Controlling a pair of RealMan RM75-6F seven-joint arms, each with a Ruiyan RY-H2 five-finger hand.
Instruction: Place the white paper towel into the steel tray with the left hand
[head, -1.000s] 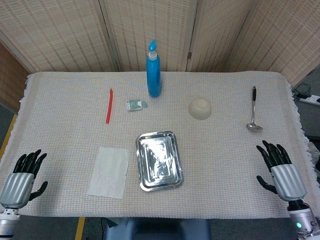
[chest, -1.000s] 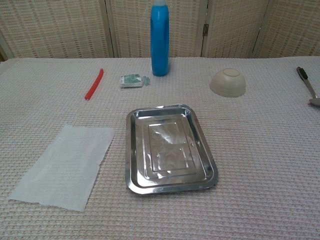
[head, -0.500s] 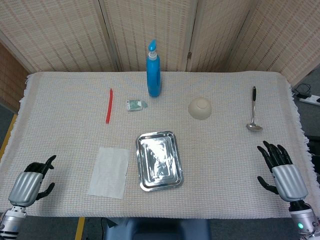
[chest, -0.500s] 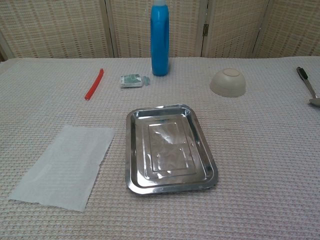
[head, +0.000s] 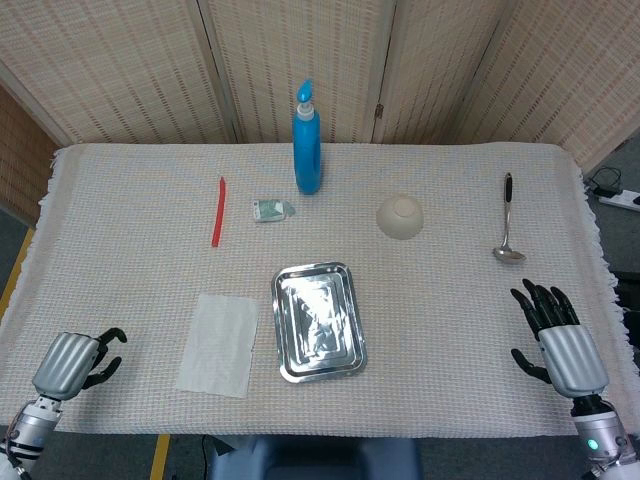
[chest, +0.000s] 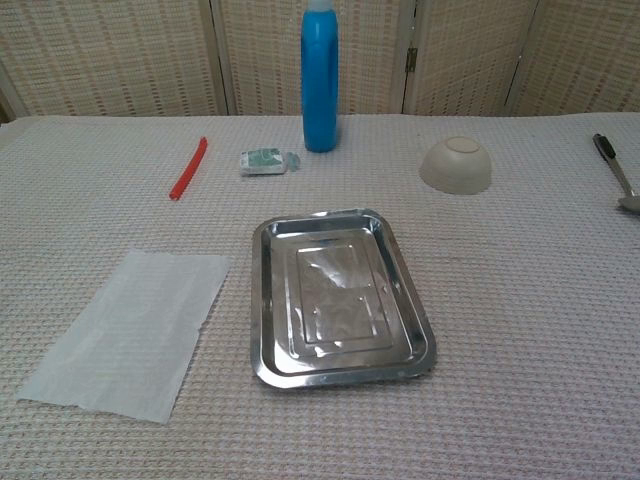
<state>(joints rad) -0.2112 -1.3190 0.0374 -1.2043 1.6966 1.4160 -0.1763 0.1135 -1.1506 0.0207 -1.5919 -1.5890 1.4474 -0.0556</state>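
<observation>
While the left hand (head: 72, 362) sits at the table's near left corner with its fingers curled in on nothing, the right hand (head: 558, 342) rests near the right edge, fingers spread and empty. Neither appears in the chest view. Flat on the woven cloth (head: 130, 260) lies the white paper towel (head: 218, 343), just left of the steel tray (head: 318, 321) and apart from its rim. Bare cloth separates the left hand from the towel. Farther back stand a blue bottle (head: 307, 140), a red stick (head: 217, 211), an upturned bowl (head: 400, 215) and a ladle (head: 507, 219).
</observation>
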